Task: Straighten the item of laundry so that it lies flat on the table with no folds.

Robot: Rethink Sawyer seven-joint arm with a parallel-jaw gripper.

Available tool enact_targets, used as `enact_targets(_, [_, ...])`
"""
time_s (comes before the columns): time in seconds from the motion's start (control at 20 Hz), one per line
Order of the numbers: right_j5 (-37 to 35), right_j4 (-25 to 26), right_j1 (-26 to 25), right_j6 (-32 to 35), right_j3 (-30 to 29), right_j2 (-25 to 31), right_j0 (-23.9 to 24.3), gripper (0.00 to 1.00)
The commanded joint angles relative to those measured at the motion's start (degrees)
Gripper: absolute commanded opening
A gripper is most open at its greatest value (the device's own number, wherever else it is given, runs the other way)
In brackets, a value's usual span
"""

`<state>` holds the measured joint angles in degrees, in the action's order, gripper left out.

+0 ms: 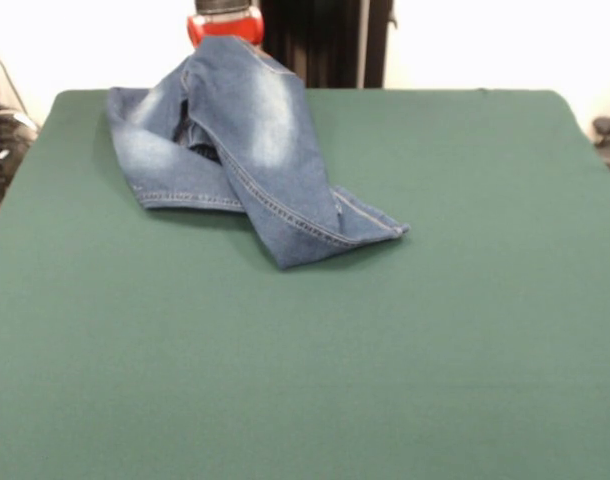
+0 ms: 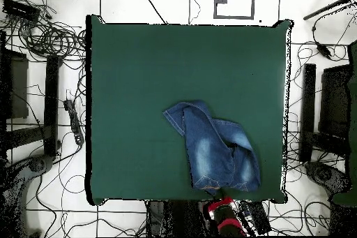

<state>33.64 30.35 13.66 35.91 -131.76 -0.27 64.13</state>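
The small blue denim jeans [image 1: 250, 130] lie crumpled at the table's far side in the front view. One end is lifted off the dark green table [image 1: 385, 350] up to my gripper [image 1: 225, 32], of which only the red wrist shows at the top edge. The other end is folded over and lies on the cloth toward the middle. In the overhead view the jeans [image 2: 216, 151] reach from the middle to the table's [image 2: 139, 75] bottom edge, where the gripper [image 2: 220, 206] holds them. The cloth hides where the gripper meets it.
The black pedestal [image 1: 325, 40] stands behind the table's far edge. Cables [image 2: 49, 40] lie on the floor to the left in the overhead view. Dark stands [image 2: 328, 109] stand to the right of the table.
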Motion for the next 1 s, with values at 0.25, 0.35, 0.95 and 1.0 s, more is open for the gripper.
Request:
enact_targets(0.25, [0.07,-10.17,-4.79,20.12,10.35,1.12,-2.91,0.0])
enact_targets(0.35, [-0.26,-11.65,-4.68,20.42,10.06,0.83,-3.34,0.0])
enact_targets(0.95, [-6.14,-19.44,4.65,18.27,4.31,-1.31,-8.89,0.0])
enact_targets(1.0, [-6.55,-19.41,5.5,18.2,3.91,-1.04,-8.75,0.0])
